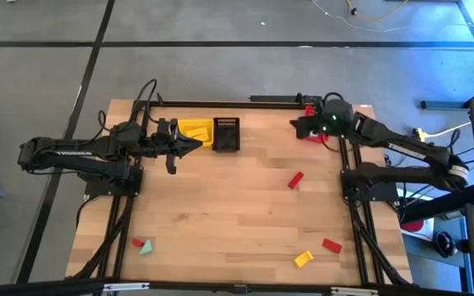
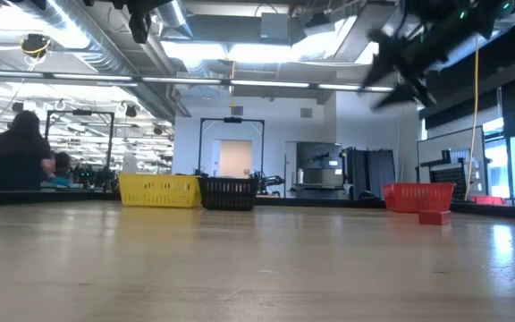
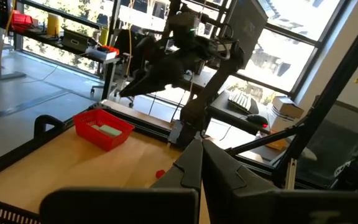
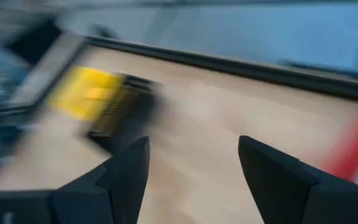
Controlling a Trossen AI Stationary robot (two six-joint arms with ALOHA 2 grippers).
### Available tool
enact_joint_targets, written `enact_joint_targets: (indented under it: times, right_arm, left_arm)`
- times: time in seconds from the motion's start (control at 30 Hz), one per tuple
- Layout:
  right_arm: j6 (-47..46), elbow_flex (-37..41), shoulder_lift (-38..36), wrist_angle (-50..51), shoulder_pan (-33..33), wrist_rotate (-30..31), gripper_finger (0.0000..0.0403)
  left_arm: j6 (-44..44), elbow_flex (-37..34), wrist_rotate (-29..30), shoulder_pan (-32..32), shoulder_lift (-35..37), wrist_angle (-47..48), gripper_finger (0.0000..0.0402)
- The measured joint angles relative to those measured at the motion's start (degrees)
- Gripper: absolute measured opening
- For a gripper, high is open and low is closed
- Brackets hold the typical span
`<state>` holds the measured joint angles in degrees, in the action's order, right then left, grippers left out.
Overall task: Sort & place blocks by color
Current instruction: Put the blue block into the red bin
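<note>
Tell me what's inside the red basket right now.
In the left wrist view, the red basket holds one pale teal-green block lying flat. Its near wall covers part of the floor, so anything else there cannot be seen.

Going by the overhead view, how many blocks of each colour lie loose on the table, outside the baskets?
Red blocks: 3
Yellow block: 1
Teal block: 1
Total: 5

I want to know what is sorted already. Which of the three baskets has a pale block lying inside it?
The red basket, at the table's far right corner under the right gripper. A pale teal block lies in it.
</note>
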<state>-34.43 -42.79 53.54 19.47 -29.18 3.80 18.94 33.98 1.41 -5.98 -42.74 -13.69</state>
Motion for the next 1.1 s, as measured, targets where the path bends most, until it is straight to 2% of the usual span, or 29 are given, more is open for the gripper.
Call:
enact_joint_targets:
  times: [0.17, 0.23, 0.33, 0.47, 0.53, 0.9, 1.0, 1.1]
  right_arm:
    - [2.1, 0.8, -0.2, -17.6, 11.3, -5.1, 0.0247]
    - [5.4, 0.9, 0.5, -24.4, 15.1, -7.0, 0.0248]
    - [12.8, 0.9, 1.2, -29.4, 19.5, -7.2, 0.0248]
    - [23.6, 0.9, 1.4, -29.8, 22.7, -7.0, 0.0248]
    - [25.7, 0.9, 1.4, -30.0, 23.5, -7.0, 0.0248]
    - [21.2, 0.9, 1.4, -30.0, 24.2, -6.9, 0.0245]
    - [20.6, 0.9, 1.4, -30.0, 24.2, -6.9, 0.0216]
    - [19.7, 0.9, 1.4, -30.0, 24.2, -6.9, 0.0148]
  left_arm:
    - [0.0, 0.0, 0.0, 0.0, 0.0, 0.0, 0.0]
    - [0.0, 0.0, 0.0, 0.0, 0.0, 0.0, 0.0]
    - [0.0, 0.0, 0.0, 0.0, 0.0, 0.0, 0.0]
    - [0.0, 0.0, 0.0, 0.0, 0.0, 0.0, 0.0]
    - [0.0, 0.0, 0.0, 0.0, 0.0, 0.0, 0.0]
    - [0.0, 0.0, 0.0, 0.0, 0.0, 0.0, 0.0]
    - [0.0, 0.0, 0.0, 0.0, 0.0, 0.0, 0.0]
    - [0.0, 0.0, 0.0, 0.0, 0.0, 0.0, 0.0]
